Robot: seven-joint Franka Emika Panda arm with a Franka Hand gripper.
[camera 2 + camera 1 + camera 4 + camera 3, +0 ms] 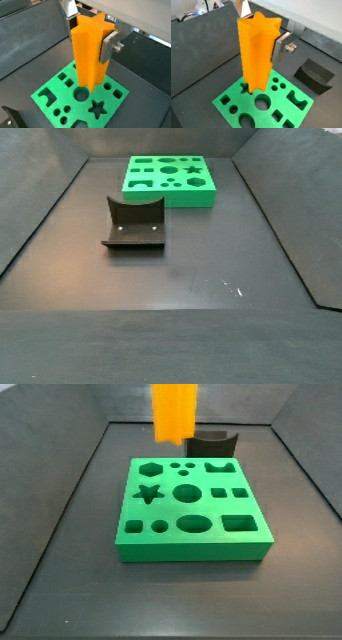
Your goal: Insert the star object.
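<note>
My gripper (90,32) is shut on the star object (89,55), a tall orange-yellow ridged prism held upright near its upper end. It also shows in a wrist view (256,50) between the silver fingers (282,46). In a side view the prism (174,412) hangs in the air over the far part of the green block (187,546), touching no hole; the gripper itself is cut off above. The star-shaped hole (150,494) lies open on the block's top, also seen in a wrist view (98,107) and in a side view (195,170).
A dark grey curved block (134,223) stands on the dark floor apart from the green block (167,196); it shows behind the block in a side view (211,442) and in a wrist view (314,75). Dark sloping walls enclose the floor.
</note>
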